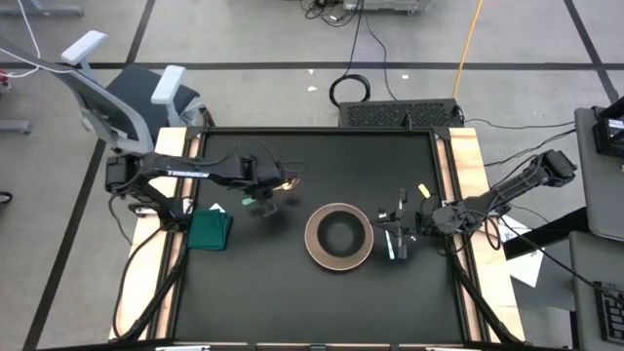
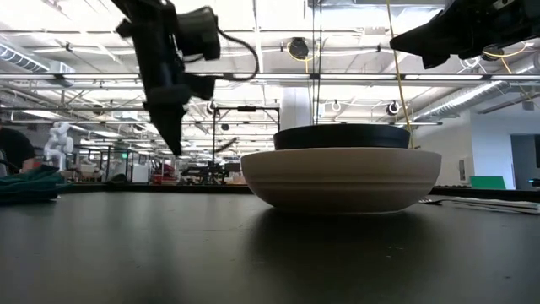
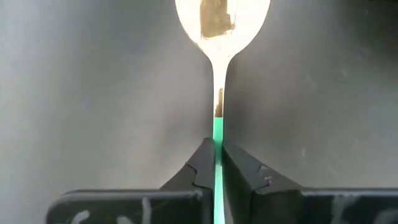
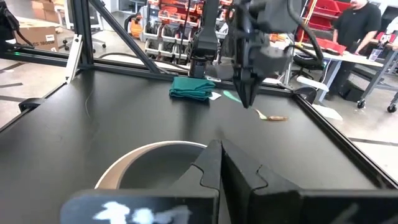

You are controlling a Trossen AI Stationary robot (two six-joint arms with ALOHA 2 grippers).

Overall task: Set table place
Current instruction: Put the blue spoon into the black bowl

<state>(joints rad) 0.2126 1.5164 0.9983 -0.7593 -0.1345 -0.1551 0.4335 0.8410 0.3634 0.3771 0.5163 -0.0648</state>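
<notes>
The spoon (image 3: 222,25), gold-bowled with a green handle, is up off the black table (image 1: 292,292) at its left half, in my left gripper (image 3: 217,146), which is shut on it. From the right wrist view its bowl (image 4: 273,116) sticks out beside that gripper (image 4: 249,102). The pinkish-beige bowl (image 1: 310,237) stands mid-table with the black bowl (image 2: 342,135) inside it. The silver fork (image 1: 393,244) lies on the table just right of the beige bowl. My right gripper (image 4: 221,149) is shut and empty, hovering level above the beige bowl's right rim. My left gripper pinches the spoon's green handle (image 3: 218,132) between its two fingers, close to where the green meets the gold neck. The fingers come steeply from above and lie across the handle. The spoon is lifted clear of the table, roughly level, bowl face up.
A folded green cloth (image 1: 210,227) lies near the table's left edge. A small yellow piece (image 1: 423,190) sits at the far right. An office chair (image 1: 117,97) stands beyond the far left corner. People (image 4: 357,18) are in the room behind.
</notes>
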